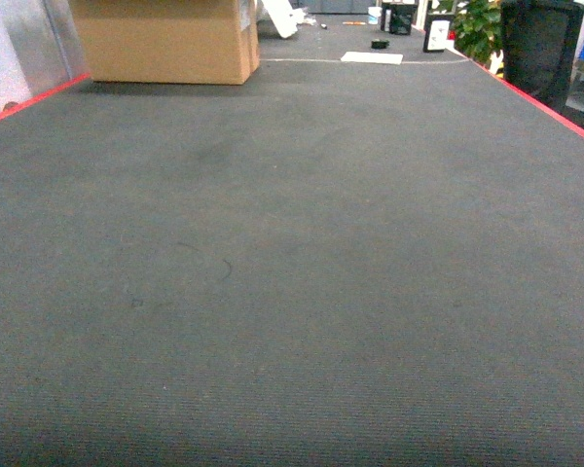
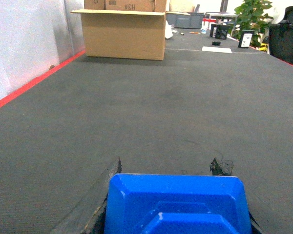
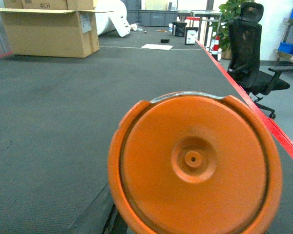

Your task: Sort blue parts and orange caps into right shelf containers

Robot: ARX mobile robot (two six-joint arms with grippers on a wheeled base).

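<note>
In the left wrist view a blue part [image 2: 178, 204], a moulded plastic piece with bevelled edges, fills the bottom. My left gripper [image 2: 167, 170] is shut on it, with a dark fingertip showing at each side. In the right wrist view a round orange cap [image 3: 195, 163] with a small centre boss faces the camera. My right gripper [image 3: 195, 217] is shut on it; only its left finger [image 3: 100, 214] shows, the rest is hidden behind the cap. Blue containers [image 3: 289, 47] sit on a shelf at the far right edge, small and distant. Neither gripper appears in the head view.
Dark grey carpet [image 1: 292, 272] stretches ahead, edged by red lines [image 1: 545, 102]. A large cardboard box [image 1: 165, 39] stands at the far left. A black office chair [image 3: 251, 53] and a potted plant [image 1: 477, 29] are at the far right, beyond the red line.
</note>
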